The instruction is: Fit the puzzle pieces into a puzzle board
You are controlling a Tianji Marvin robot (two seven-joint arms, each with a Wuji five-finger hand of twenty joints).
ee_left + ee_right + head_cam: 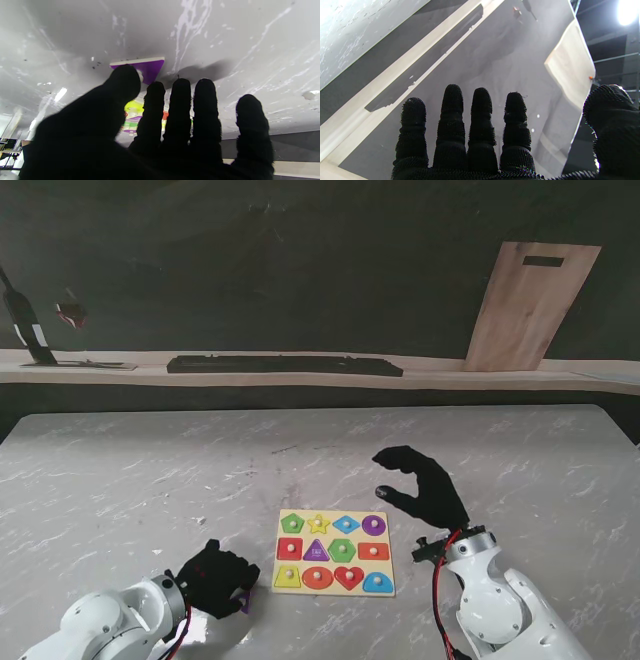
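Near my left edge of the counter: left robot hand low over the marble, palm down, just left of the puzzle board.
Left robot hand state: fingers curled down around a purple piece; thumb tip overlaps the piece's white knob in the wrist view. Can't tell if it's pinched or only touched.
Purple piece: lying flat on the counter, not lifted, beside the board's near-left corner. In the stand view only a sliver of it shows under the fingers.
Why held so: my guess is thumb and index are lining up on the knob, since that's the only graspable part of a flat piece.
Right robot hand: raised above the counter off the board's far-right corner, fingers spread, holding nothing. Wrist view looks at the back wall and a leaning wooden board, so the palm is tipped away from the counter. Probably parked clear to keep the board visible.
Puzzle board: flat, square to me, coloured pieces in all slots but the purple triangle's. That slot is open for purple.
Risk: piece may slide on the smooth marble if the thumb pushes sideways before the pinch closes.
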